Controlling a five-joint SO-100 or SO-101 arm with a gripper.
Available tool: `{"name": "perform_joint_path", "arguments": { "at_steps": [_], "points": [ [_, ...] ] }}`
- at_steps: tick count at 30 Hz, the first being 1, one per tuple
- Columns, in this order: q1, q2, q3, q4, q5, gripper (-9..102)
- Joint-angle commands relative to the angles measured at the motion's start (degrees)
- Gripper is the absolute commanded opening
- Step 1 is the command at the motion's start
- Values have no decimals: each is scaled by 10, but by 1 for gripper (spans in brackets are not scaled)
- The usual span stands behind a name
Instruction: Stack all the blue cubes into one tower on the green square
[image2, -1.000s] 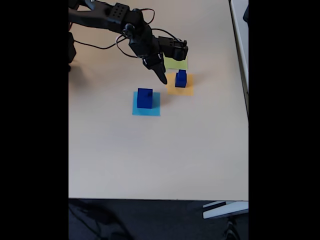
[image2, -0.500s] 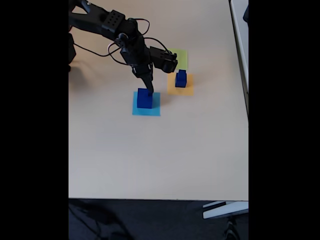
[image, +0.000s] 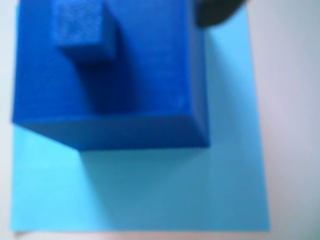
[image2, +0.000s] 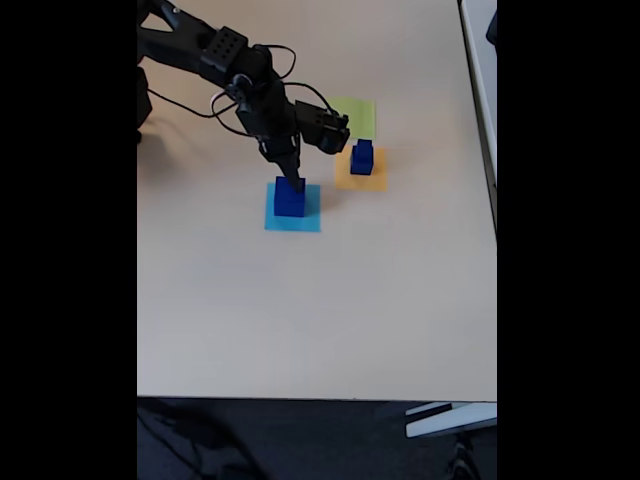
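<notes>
In the fixed view, a large dark blue cube (image2: 290, 201) stands on the flat light blue square (image2: 310, 222). The wrist view shows this cube (image: 135, 75) close up, with a small blue cube (image: 82, 25) resting on its top near one corner. My gripper (image2: 296, 182) hangs directly over that stack, its tip at the top of the cube. One dark fingertip (image: 217, 10) shows at the upper edge of the wrist view; the jaw spacing is not visible. Another short stack of blue cubes (image2: 361, 157) stands on the orange square (image2: 375, 181). The green square (image2: 357, 113) lies bare behind it.
The arm (image2: 215, 50) reaches in from the upper left with loose black cables (image2: 240, 100) hanging from it. The beige table (image2: 320, 310) ends at a front edge low in the fixed view and a right edge near a pale object (image2: 450, 418).
The gripper has swung left from beside the orange square's stack and dropped down over the cube on the light blue square. The cubes have not moved.
</notes>
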Motion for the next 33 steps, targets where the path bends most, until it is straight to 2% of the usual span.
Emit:
{"name": "perform_joint_path", "arguments": {
  "at_steps": [1,33],
  "points": [
    [6,41,-2,-13,-7,21],
    [21,31,50,-70,-32,19]
  ]
}}
